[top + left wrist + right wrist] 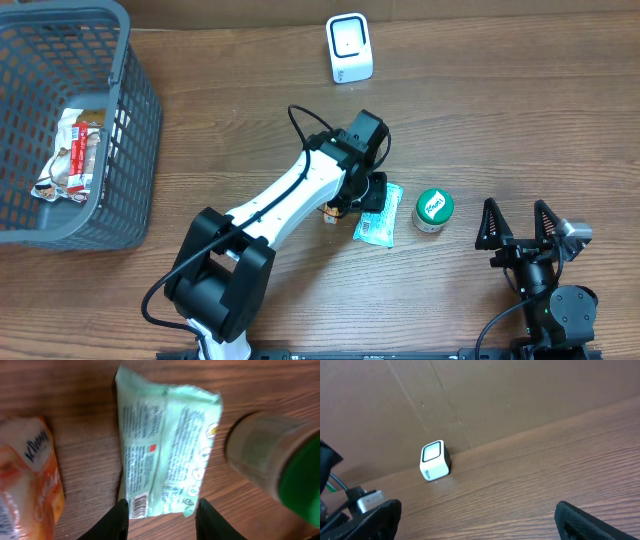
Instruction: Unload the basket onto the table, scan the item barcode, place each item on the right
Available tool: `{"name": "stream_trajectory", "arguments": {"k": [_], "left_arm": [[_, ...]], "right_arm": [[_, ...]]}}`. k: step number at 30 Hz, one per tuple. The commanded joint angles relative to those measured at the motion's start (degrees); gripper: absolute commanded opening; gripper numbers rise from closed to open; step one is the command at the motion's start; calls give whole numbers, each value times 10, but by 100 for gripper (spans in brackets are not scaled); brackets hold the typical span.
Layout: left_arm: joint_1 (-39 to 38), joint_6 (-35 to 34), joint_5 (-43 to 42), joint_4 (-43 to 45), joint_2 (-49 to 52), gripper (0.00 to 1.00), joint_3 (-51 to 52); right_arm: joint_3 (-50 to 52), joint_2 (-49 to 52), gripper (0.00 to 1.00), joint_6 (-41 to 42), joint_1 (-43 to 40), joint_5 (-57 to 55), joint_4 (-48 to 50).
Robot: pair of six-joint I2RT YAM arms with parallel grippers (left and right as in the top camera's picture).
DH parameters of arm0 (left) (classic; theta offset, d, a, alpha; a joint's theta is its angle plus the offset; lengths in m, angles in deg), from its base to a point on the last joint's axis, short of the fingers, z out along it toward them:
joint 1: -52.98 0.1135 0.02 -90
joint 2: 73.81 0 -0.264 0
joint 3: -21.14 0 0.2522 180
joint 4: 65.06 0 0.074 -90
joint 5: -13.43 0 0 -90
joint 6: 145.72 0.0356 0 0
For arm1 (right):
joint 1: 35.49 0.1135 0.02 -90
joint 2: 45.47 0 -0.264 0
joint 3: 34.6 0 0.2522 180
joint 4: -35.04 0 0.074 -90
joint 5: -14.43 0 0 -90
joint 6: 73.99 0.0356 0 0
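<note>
From overhead, we are looking at a brown wood-grain worktop (500, 100). A grey basket (140, 110) is sitting at its far left with snack packs (70, 155) inside, and a white scanner (349, 47) is standing near the far edge. The left gripper (362, 195) is hanging over the green packet (380, 225), which is lying mid-worktop between an orange packet (328, 212) and a green-lidded jar (433, 209). The right gripper (514, 204) is resting near the front right, its jaws spread wide and holding nothing.

In the left wrist view, we are finding the left gripper part-way apart, its jaws flanking the near end of the green packet. The packet is lying flat on the wood with its barcode (139, 505) facing up.

In the right wrist view, the scanner is standing where the worktop is meeting a plain brown wall (495, 395).
</note>
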Motion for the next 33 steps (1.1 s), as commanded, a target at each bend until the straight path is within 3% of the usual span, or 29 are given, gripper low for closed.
{"name": "stream_trajectory", "arguments": {"k": [1, 5, 7, 10, 16, 22, 28, 33], "left_arm": [[9, 28, 14, -17, -17, 36, -57], [17, 47, 67, -65, -19, 43, -106], [21, 63, 90, -88, -19, 58, -118], [27, 64, 140, -123, -18, 71, -117], [33, 66, 215, -184, -14, 69, -112], [34, 66, 177, -184, -14, 75, -112], [39, 74, 159, -181, -18, 68, -126], [67, 95, 159, -201, -40, 67, -183]], "right_arm": [[6, -5, 100, -2, -3, 3, 4], [6, -5, 100, -2, -3, 3, 4], [6, -5, 100, -2, -3, 3, 4], [6, -5, 100, -2, -3, 3, 4], [6, -5, 100, -2, -3, 3, 4], [6, -5, 100, -2, -3, 3, 4], [6, -5, 100, -2, -3, 3, 4], [6, -5, 100, -2, -3, 3, 4]]}}
